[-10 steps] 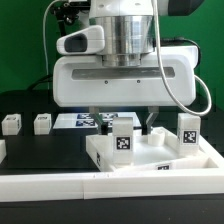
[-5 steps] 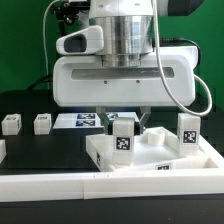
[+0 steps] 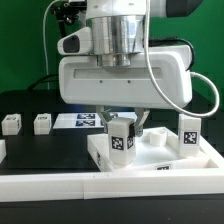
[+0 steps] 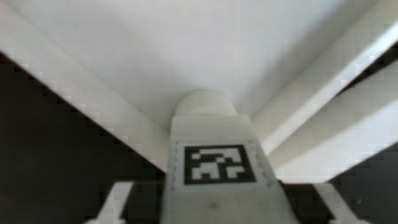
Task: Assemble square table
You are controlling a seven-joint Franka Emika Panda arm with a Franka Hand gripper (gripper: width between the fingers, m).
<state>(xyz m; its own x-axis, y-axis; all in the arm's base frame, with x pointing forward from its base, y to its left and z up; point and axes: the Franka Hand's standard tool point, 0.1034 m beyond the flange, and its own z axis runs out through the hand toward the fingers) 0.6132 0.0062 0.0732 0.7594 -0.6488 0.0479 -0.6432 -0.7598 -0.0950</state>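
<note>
The square table's white slab (image 3: 150, 163) lies at the exterior view's right, inside the white frame. A tagged white leg post (image 3: 122, 137) stands upright on the slab's near-left corner. My gripper (image 3: 122, 122) reaches down over it, its fingers on both sides of the post, shut on it. In the wrist view the leg post (image 4: 217, 150) fills the middle with its tag facing the camera, and a finger (image 4: 118, 200) shows beside it. Another leg post (image 3: 187, 130) stands on the slab's right corner. Two more leg posts (image 3: 11, 123) (image 3: 42, 122) lie on the black worktop at left.
The marker board (image 3: 80, 121) lies flat behind the gripper. A white rim (image 3: 60, 183) runs along the front of the worktop. A green wall stands behind the arm.
The gripper and the arm's body have turned a little, turning the held leg post with them. The other posts have not moved.
</note>
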